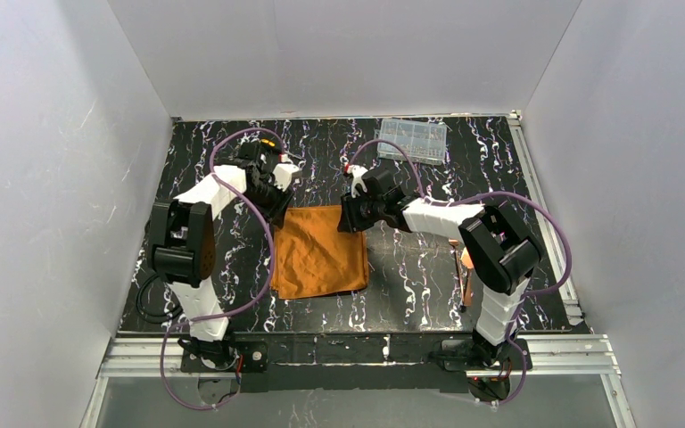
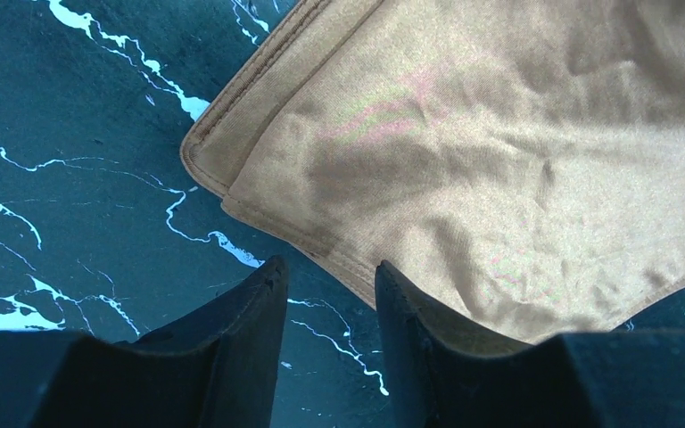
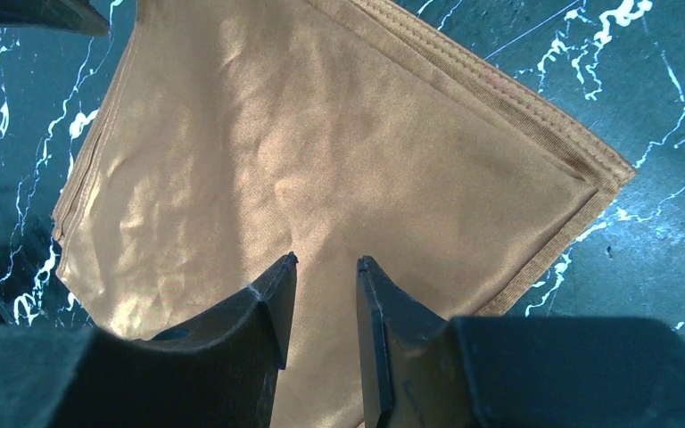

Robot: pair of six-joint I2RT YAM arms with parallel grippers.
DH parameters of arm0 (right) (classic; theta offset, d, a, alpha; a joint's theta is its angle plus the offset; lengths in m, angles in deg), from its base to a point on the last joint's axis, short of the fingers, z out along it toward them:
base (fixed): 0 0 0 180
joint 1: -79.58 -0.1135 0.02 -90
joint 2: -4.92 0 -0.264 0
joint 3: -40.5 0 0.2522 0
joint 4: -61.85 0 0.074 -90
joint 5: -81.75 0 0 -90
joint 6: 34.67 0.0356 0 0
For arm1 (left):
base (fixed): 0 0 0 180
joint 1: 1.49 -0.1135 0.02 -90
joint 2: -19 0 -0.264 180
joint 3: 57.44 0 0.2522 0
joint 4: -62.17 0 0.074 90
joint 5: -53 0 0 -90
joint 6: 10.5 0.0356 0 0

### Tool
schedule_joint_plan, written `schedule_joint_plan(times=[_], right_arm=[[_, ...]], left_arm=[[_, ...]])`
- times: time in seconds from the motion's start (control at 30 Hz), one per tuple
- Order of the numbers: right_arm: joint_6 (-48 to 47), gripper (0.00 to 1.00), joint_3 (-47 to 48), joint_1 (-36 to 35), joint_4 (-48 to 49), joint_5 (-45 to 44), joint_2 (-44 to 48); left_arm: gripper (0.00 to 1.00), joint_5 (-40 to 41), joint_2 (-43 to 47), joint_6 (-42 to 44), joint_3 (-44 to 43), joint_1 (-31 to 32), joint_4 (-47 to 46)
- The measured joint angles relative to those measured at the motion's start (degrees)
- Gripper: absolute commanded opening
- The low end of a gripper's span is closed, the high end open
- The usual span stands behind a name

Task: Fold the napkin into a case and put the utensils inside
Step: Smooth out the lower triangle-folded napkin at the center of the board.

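Rust-orange cloth, the napkin (image 1: pixel 319 251), lies folded into a rough rectangle in the middle of the black marbled table (image 1: pixel 499 178). The left gripper (image 1: pixel 283 194) and right gripper (image 1: pixel 350 212) sit at its far corners, likely to start the next fold. The copper utensils (image 1: pixel 467 272) lie beside the right arm. From the left wrist, dark wedge fingers (image 2: pixel 241 330) stand apart over a stitched, doubled hem, gripping nothing. From the right wrist, fingers (image 3: pixel 250 334) are narrowly parted above soft, creased fabric, also empty.

The napkin (image 1: pixel 319 251) is soft, faintly sheeny cloth on a smooth marble-patterned table (image 1: pixel 410 272).
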Motion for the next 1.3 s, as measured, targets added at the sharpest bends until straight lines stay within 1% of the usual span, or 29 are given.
schedule_joint_plan(times=[0.1,0.2,0.33,0.4,0.43,0.47,0.53,0.6,0.63,0.73,0.83,0.97,1.23,1.3], right_arm=[[0.0,0.39,0.2,0.3,0.0,0.1,-0.1],[0.1,0.39,0.4,0.7,0.0,0.1,-0.3],[0.2,0.39,0.6,1.3,0.0,0.2,-0.7],[0.2,0.39,0.6,1.4,0.0,0.2,-0.7],[0.2,0.4,0.6,1.5,0.0,0.2,-0.7],[0.2,0.41,0.6,1.6,0.0,0.2,-0.7],[0.2,0.42,0.8,1.7,0.0,0.2,-0.7],[0.2,0.42,1.1,1.7,0.0,0.3,-0.7],[0.2,0.42,1.3,1.8,-0.1,0.3,-0.7],[0.2,0.42,1.7,2.0,0.0,0.4,-0.8],[0.4,0.42,1.9,2.1,0.0,0.5,-0.9],[0.5,0.42,2.0,2.1,-0.1,0.6,-1.0],[1.0,0.42,2.1,2.4,0.0,1.0,-1.0],[1.1,0.41,2.1,2.4,0.0,1.1,-1.0]], left_arm=[[0.25,0.0,-1.2,-1.7,-1.1,-0.2,0.0],[0.18,-0.8,-3.8,-3.1,-3.6,-0.6,0.1],[0.15,-2.3,-7.0,-4.4,-6.3,-1.5,0.7],[0.16,-2.7,-7.3,-4.9,-6.3,-1.8,1.2],[0.19,-2.7,-7.4,-4.9,-6.3,-1.9,1.5],[0.24,-2.7,-7.3,-5.1,-6.3,-2.0,1.7],[0.41,-2.6,-7.2,-5.3,-6.3,-2.0,1.7],[0.48,-2.4,-6.7,-5.7,-5.9,-2.0,1.5],[0.5,-2.3,-6.2,-5.9,-5.6,-2.0,1.3],[0.5,-2.0,-4.1,-6.8,-4.5,-2.0,0.8],[0.47,-2.0,-3.0,-7.6,-4.6,-2.0,0.3],[0.42,-2.0,-3.5,-8.4,-4.6,-2.0,0.2],[0.41,-1.8,-5.6,-10.5,-4.7,-2.5,-0.1],[0.39,-1.9,-5.8,-10.9,-4.8,-2.8,0.0]])
